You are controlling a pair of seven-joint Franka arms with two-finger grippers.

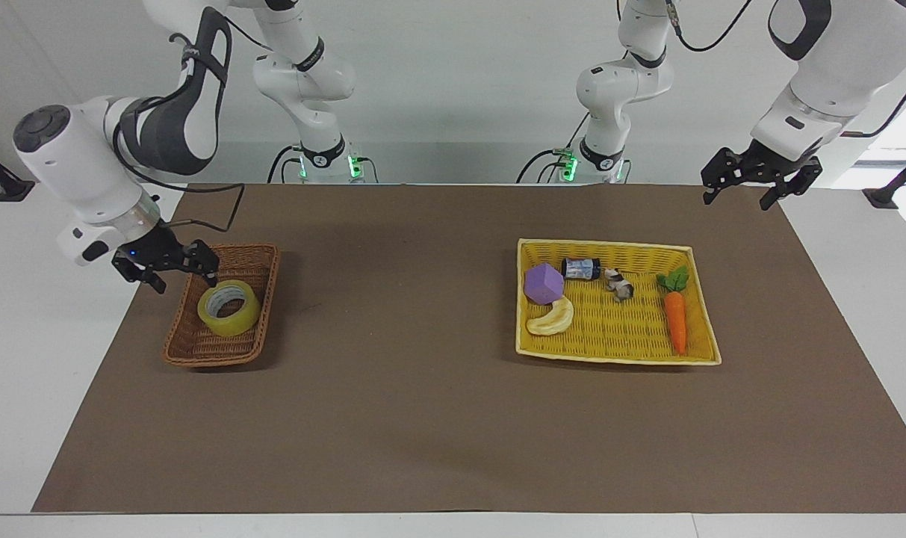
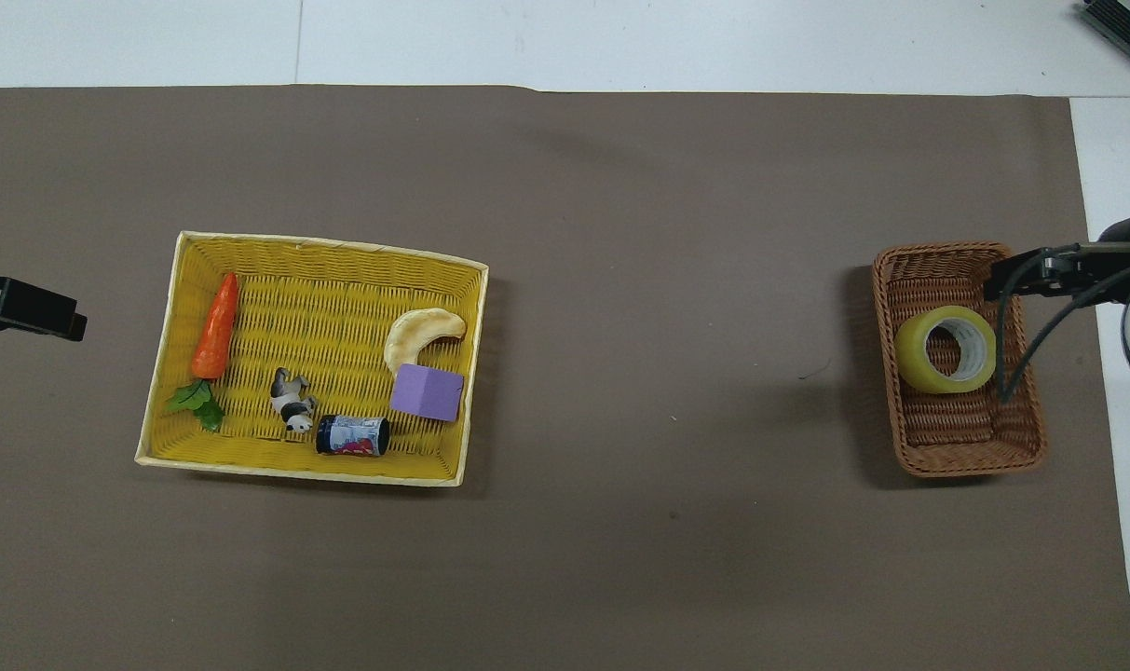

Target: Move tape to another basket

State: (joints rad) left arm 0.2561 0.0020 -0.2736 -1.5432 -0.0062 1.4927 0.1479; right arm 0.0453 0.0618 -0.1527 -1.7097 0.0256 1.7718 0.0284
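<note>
Tape (image 1: 228, 308) rests in the basket (image 1: 191, 351).
I see right gripper (image 1: 167, 267) well above it, fingers wide, empty; left gripper (image 1: 760, 180) waits, wide.

Yellow tape (image 1: 228, 308) roll flat inside brown wicker basket (image 1: 191, 348)
</note>
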